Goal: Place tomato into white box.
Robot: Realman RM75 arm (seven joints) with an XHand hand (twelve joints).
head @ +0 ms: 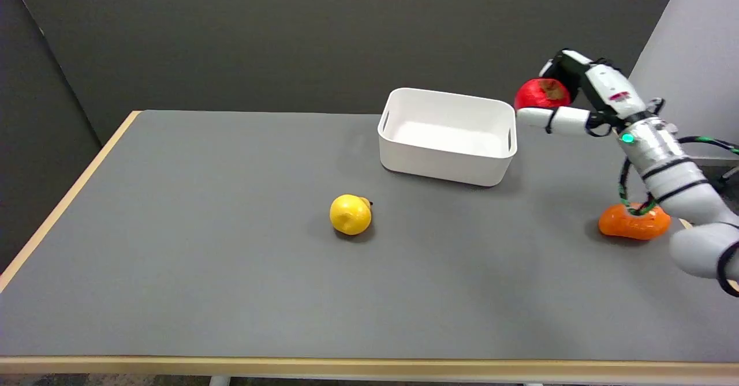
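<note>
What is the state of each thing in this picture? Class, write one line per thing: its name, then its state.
tomato: held in the air by the right hand, just right of the white box, not yet inside.
right hand: grips the tomato.
white box: upright on the table, open-topped, nothing inside.
yellow fruit: lies loose on the table, in front of the box.
orange fruit: lies on the table near its right edge, partly behind the arm.

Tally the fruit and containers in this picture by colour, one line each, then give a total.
Red: 1, the tomato, held in the right hand above the table, beside the box.
Yellow: 1, the yellow fruit on the table.
Orange: 1, the orange fruit, partly behind the arm.
White: 1, the white box, nothing visible inside.
Total: 4
</note>
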